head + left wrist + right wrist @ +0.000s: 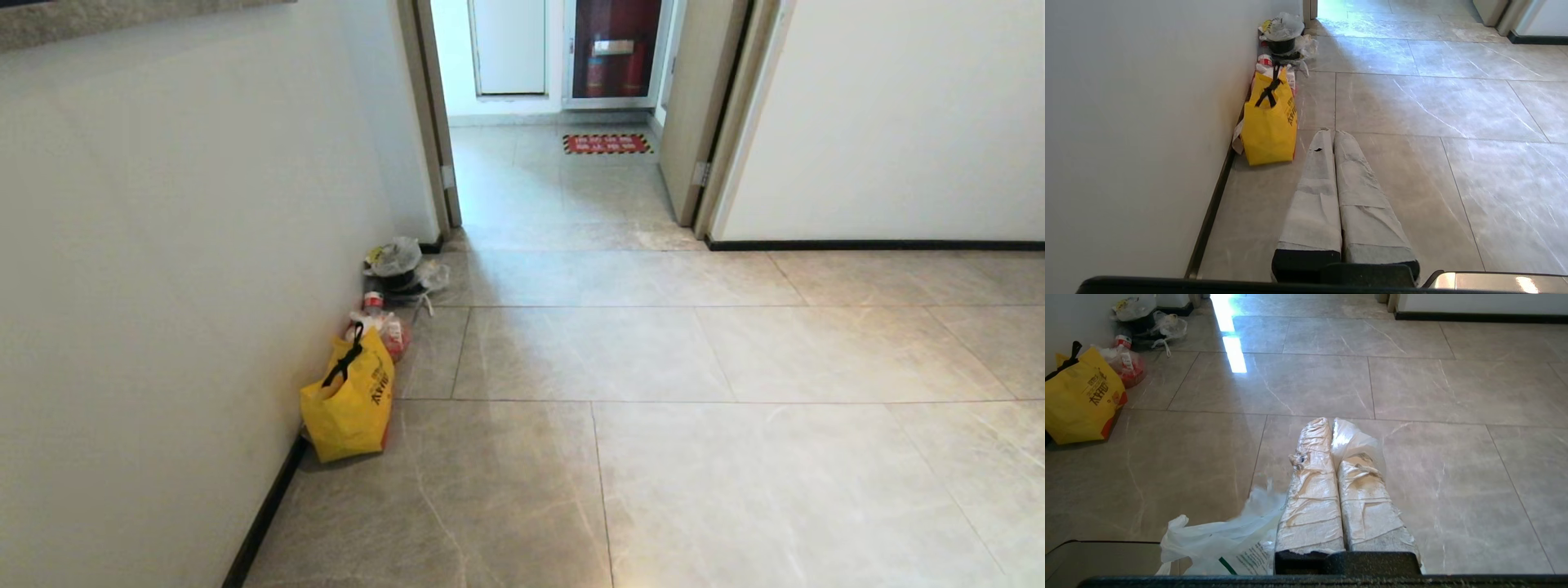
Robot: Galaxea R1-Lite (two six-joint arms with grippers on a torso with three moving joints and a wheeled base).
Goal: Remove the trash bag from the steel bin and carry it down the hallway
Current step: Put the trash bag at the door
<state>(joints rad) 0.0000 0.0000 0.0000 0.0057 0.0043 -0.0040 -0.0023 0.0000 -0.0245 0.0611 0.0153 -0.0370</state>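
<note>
The right gripper (1331, 422) is clamped on thin film of the trash bag (1224, 547), which hangs beside and beneath its fingers above the hallway (1412, 384) tiles.

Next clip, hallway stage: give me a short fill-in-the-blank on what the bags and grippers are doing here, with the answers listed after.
1. The right gripper is shut on thin plastic of the ____ trash bag.
2. The yellow bag stands on the floor against the ____.
3. The yellow bag's handles are ____ in colour.
4. The left gripper is shut and holds ____.

Missing words: white; wall; black; nothing
</note>
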